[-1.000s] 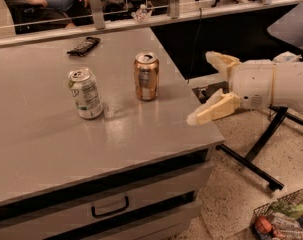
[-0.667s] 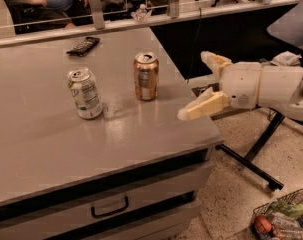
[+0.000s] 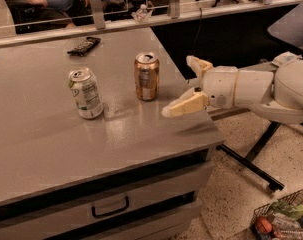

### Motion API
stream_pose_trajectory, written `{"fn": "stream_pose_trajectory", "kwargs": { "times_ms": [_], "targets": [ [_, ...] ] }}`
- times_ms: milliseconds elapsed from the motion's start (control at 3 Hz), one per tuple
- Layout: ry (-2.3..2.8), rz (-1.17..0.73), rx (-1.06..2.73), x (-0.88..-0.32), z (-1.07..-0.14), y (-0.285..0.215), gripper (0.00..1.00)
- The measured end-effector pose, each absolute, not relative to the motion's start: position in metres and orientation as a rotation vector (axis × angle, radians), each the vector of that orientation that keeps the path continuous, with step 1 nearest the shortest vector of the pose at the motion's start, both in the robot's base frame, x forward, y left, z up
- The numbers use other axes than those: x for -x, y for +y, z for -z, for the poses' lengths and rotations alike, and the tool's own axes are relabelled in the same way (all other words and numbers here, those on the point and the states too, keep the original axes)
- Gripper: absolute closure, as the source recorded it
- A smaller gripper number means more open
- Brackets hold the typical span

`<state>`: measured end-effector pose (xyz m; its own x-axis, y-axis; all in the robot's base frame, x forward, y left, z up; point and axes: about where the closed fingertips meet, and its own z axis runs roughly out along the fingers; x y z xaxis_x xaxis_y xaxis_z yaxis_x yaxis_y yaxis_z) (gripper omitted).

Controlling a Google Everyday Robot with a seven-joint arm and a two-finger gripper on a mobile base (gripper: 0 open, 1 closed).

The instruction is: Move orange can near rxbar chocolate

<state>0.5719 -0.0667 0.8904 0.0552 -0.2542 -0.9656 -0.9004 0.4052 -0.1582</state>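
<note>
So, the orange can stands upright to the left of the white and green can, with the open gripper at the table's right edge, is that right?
Not quite: the camera view shows the orange can upright to the right of the white and green can, not the left. The gripper is indeed open at the table's right edge.

Right edge cuts off arm (image 3: pixel 291 84); end effector (image 3: pixel 178 85) over table (image 3: pixel 51 149) edge.
</note>
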Motion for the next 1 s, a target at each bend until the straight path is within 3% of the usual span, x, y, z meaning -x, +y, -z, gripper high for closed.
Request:
{"fn": "stream_pose_trajectory", "kwargs": {
  "times_ms": [1000],
  "targets": [
    [1.432,-0.766,1.168,-0.609,-0.871,-0.009,0.0]
  ]
}}
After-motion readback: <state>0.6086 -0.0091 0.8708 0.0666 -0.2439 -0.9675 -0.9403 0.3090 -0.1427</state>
